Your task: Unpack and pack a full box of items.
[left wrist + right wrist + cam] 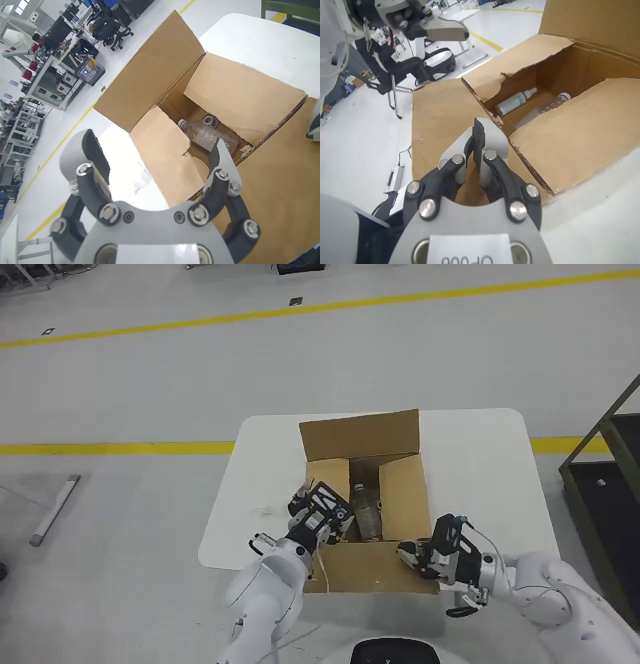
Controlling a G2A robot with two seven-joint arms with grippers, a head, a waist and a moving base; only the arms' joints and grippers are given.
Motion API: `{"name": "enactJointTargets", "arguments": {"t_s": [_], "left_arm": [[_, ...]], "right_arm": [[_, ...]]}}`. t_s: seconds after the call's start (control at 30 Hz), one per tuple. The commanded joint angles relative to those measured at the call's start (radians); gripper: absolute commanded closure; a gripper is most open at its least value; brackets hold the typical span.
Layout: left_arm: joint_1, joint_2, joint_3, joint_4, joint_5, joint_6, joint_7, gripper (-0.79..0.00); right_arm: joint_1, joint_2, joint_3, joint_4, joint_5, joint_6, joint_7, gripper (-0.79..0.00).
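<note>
An open cardboard box [360, 442] stands in the middle of the white table [480, 464], its far and near flaps folded outward, its side flaps inward. Inside lie a clear plastic bottle [207, 136] [552, 105] [367, 509], a white spray bottle [517, 100] and a small dark metal ring part [209, 120]. My left gripper [157, 152] [320, 509] hangs open over the box's left flap, one finger on each side of the flap's edge. My right gripper [477, 135] [415, 556] is shut, nothing visible between its pads, just above the right end of the near flap [440, 112].
A dark green rack [600, 474] stands off the table's right side. A pale tube [55, 509] lies on the floor to the left. Bare table surface stretches to the right of the box and to its left.
</note>
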Motion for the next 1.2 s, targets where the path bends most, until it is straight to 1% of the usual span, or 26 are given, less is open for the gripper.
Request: {"name": "enactJointTargets", "arguments": {"t_s": [0.0, 0.1, 0.17, 0.23, 0.3, 0.4, 0.47, 0.53, 0.6, 0.7, 0.77, 1.0, 1.07, 1.17], "left_arm": [[-0.004, 0.000, 0.003, 0.019, 0.000, 0.012, 0.007, -0.785], [-0.011, 0.000, 0.014, 0.050, 0.001, 0.029, 0.016, -0.785], [-0.017, -0.001, 0.024, 0.070, -0.006, 0.039, 0.025, -0.785], [-0.027, -0.002, 0.032, 0.090, -0.005, 0.057, 0.035, -0.785], [-0.027, -0.002, 0.032, 0.090, -0.005, 0.057, 0.035, -0.785], [-0.027, -0.002, 0.032, 0.090, -0.005, 0.057, 0.035, -0.785], [-0.027, -0.002, 0.032, 0.090, -0.005, 0.057, 0.035, -0.785], [-0.027, -0.002, 0.032, 0.090, -0.005, 0.057, 0.035, -0.785], [-0.027, -0.002, 0.032, 0.090, -0.005, 0.057, 0.035, -0.785], [-0.027, -0.002, 0.032, 0.090, -0.005, 0.057, 0.035, -0.785], [-0.027, -0.002, 0.032, 0.090, -0.005, 0.057, 0.035, -0.785], [-0.027, -0.002, 0.032, 0.090, -0.005, 0.057, 0.035, -0.785], [-0.024, -0.001, 0.037, 0.104, -0.008, 0.062, 0.050, -0.785], [-0.048, -0.002, 0.067, 0.149, 0.036, 0.063, 0.053, -0.785]], "right_arm": [[-0.007, 0.001, -0.003, 0.000, -0.043, 0.013, -0.015, 0.000], [-0.016, 0.001, -0.008, 0.004, -0.090, 0.031, -0.048, 0.000], [-0.022, 0.000, 0.001, 0.005, -0.068, 0.044, -0.103, 0.000], [-0.033, -0.001, 0.031, -0.002, -0.021, 0.065, -0.193, 0.000], [-0.050, -0.002, 0.081, -0.003, 0.013, 0.122, -0.283, 0.000], [-0.079, -0.002, 0.148, 0.006, 0.017, 0.227, -0.379, 0.000], [-0.090, -0.002, 0.179, 0.028, -0.025, 0.313, -0.406, 0.000], [-0.097, -0.003, 0.186, 0.046, -0.062, 0.363, -0.421, 0.000], [-0.103, -0.006, 0.185, 0.076, -0.033, 0.373, -0.436, 0.000], [-0.094, -0.009, 0.162, 0.117, -0.051, 0.379, -0.412, 0.000], [-0.082, -0.011, 0.133, 0.133, -0.091, 0.380, -0.400, 0.000], [-0.049, -0.024, 0.037, 0.171, -0.117, 0.339, -0.398, 0.000], [-0.046, -0.025, 0.024, 0.174, -0.119, 0.323, -0.396, 0.000], [-0.051, -0.024, 0.017, 0.167, -0.138, 0.297, -0.392, 0.000]]}}
